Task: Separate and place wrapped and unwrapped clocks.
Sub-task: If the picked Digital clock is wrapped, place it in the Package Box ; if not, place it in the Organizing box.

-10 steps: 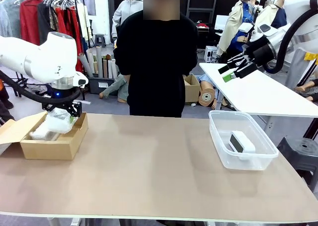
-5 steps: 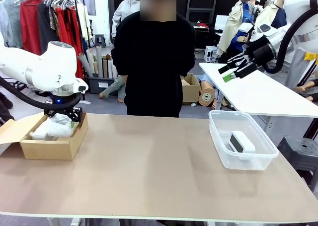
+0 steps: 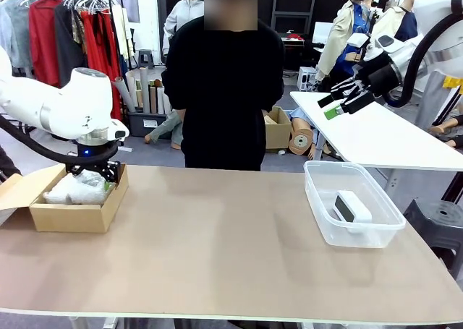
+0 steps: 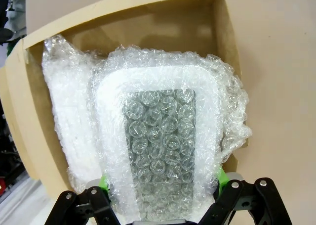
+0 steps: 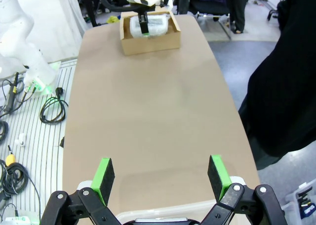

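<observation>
The left tool (image 4: pixel 163 195) pinches a bubble-wrapped white rounded-rectangular clock (image 4: pixel 160 151) across its width, long axis pointing away, low inside the open brown cardboard box (image 3: pixel 76 215) at the counter's left end.

Table (image 3: pixel 217 249) middle free btw box (image 3: pixel 72 217), bin (image 3: pixel 322 224).

I'm looking down my left gripper (image 4: pixel 162 198) into the cardboard box (image 4: pixel 224 62). Its green pads (image 4: pixel 102 181) are pressing on both sides of a bubble-wrapped clock (image 4: pixel 160 156), whose white frame and dark screen are showing through the wrap. A second wrapped bundle (image 4: pixel 64 116) is lying just beside it, touching it, against the box wall. The tan table (image 4: pixel 281 71) is showing beyond the box.
</observation>
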Robot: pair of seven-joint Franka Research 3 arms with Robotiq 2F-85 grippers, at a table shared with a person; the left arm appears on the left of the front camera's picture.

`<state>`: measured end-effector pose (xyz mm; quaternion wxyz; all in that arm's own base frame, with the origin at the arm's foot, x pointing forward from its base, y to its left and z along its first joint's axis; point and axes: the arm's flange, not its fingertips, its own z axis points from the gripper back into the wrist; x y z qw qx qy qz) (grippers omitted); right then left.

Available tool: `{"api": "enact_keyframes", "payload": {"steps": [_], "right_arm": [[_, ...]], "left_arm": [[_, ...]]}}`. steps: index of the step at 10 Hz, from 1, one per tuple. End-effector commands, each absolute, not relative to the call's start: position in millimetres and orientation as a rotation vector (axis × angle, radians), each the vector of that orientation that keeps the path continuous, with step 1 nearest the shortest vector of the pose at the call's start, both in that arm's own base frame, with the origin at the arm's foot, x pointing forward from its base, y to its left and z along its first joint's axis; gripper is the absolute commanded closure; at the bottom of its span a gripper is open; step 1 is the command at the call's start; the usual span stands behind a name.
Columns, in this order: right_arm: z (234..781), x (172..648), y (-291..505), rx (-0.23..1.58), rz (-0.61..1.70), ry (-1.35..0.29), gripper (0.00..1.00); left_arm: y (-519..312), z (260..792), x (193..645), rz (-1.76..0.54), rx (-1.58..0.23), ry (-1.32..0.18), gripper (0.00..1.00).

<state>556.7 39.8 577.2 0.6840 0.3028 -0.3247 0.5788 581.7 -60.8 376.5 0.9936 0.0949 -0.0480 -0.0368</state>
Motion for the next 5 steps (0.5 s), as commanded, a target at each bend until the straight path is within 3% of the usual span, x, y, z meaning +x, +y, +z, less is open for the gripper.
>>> {"api": "enact_keyframes", "payload": {"steps": [1, 5], "right_arm": [[579.0, 556.4, 40.0, 0.678, 1.298, -0.732, 0.00], [579.0, 556.4, 40.0, 0.678, 1.298, -0.732, 0.00]], "left_arm": [[-56.0, 370.3, 582.3, -0.079, 0.154, -0.098, 1.00], [-53.5, 358.7, 585.4, -0.071, 0.120, -0.082, 1.00]]}}
